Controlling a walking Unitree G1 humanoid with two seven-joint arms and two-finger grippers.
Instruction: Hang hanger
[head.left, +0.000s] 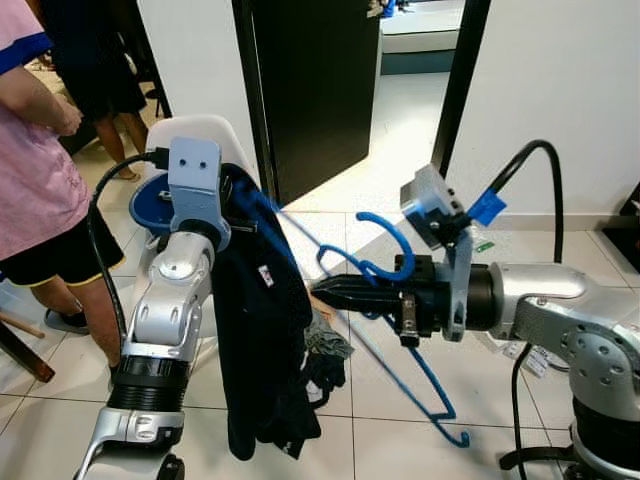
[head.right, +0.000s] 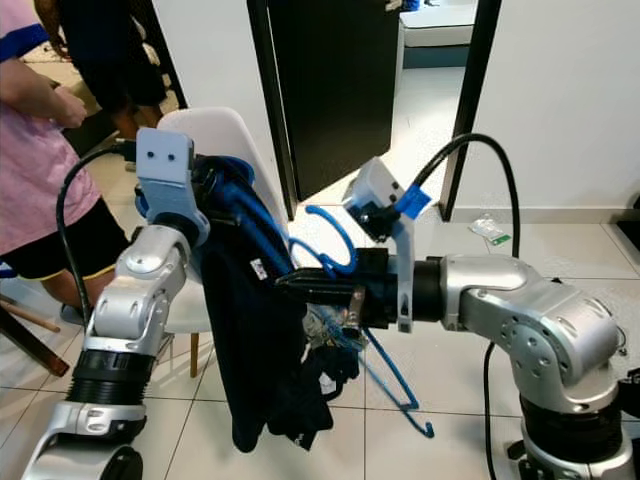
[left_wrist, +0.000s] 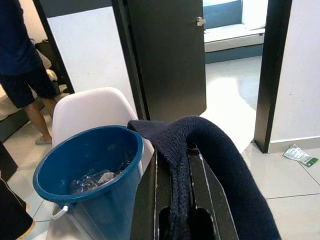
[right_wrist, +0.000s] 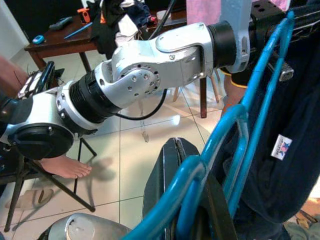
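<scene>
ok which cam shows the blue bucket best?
Left wrist view: the blue bucket shows whole on the white chair, contents visible. Both eye views catch just a rim sliver behind the left arm; right wrist view doesn't help.

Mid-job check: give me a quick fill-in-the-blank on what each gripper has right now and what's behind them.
1. The right gripper is shut on the ____ hanger.
2. The dark garment is draped over the ____ gripper.
3. The blue bucket sits on a white ____.

Missing words: blue; left; chair
</scene>
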